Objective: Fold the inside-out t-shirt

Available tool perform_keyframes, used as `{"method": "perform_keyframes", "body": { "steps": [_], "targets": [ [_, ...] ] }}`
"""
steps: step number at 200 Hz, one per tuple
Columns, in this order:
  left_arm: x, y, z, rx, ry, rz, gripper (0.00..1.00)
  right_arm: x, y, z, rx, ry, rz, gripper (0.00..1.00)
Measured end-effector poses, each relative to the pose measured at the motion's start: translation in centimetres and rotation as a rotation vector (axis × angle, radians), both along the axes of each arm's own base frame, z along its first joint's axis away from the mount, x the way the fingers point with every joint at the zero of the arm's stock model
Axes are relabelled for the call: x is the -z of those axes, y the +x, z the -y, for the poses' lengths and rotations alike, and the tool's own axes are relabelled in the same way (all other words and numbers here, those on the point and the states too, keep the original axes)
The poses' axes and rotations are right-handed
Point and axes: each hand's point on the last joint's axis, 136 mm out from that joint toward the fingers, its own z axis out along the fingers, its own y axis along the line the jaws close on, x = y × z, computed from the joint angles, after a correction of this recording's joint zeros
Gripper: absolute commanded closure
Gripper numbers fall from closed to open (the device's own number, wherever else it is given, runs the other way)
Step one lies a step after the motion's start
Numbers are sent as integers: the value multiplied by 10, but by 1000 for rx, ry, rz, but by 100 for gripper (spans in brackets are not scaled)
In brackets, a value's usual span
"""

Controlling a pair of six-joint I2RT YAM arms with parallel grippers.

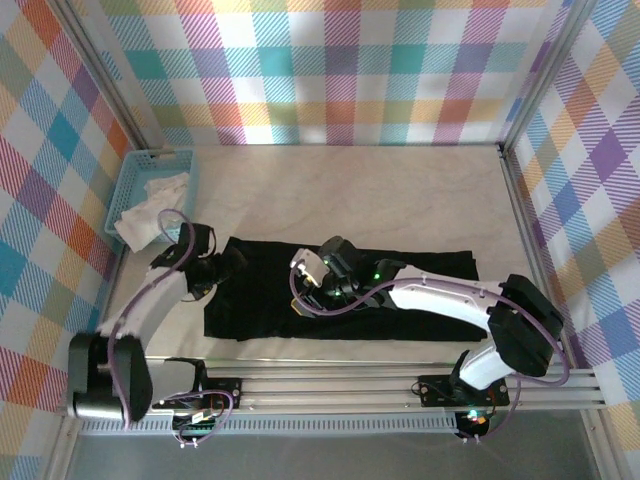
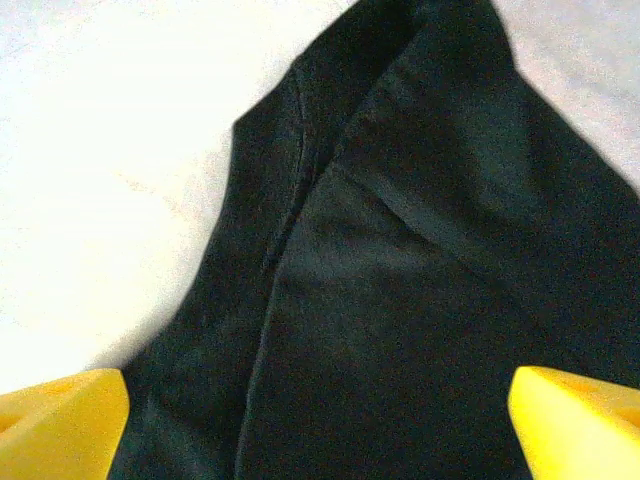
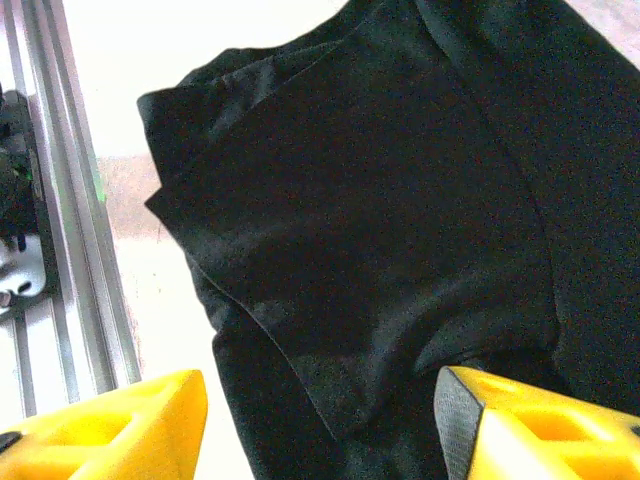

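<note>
The t-shirt (image 1: 262,312) lies flattened on the table (image 1: 400,190); left gripper (image 2: 318,400) and right gripper (image 3: 322,400) hover over it, jaws spread and empty, evidently positioned to grasp fold edges.

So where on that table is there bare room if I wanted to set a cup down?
The widest bare stretch of table lies between the black t-shirt and the back wall, right of the light-blue basket. A narrower strip runs past the shirt's right end. The middle is crowded: the shirt covers it, with the left tool and right tool open over it.
</note>
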Motion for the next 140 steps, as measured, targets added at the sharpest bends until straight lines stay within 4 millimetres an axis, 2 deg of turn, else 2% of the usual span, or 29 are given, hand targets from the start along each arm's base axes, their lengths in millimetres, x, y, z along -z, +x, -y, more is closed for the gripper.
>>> {"method": "perform_keyframes", "body": {
  "steps": [15,51,68,87,104,140],
  "targets": [
    [15,9,-1,26,41,-41,0,4,-3,2,5,5,-27,37],
    [33,35,5,86,76,-66,0,21,-12,11,9,-17,-80,37],
    [39,36,14,124,61,-73,0,26,-11,15,21,-24,-90,37],
    [41,34,16,140,65,-69,1,29,-11,21,37,-25,-97,37],
    [42,32,15,147,69,-54,9,28,-9,26,56,-19,-103,37],
    [46,26,9,144,100,-24,42,27,-3,28,79,-12,-105,37]
  ]
}}
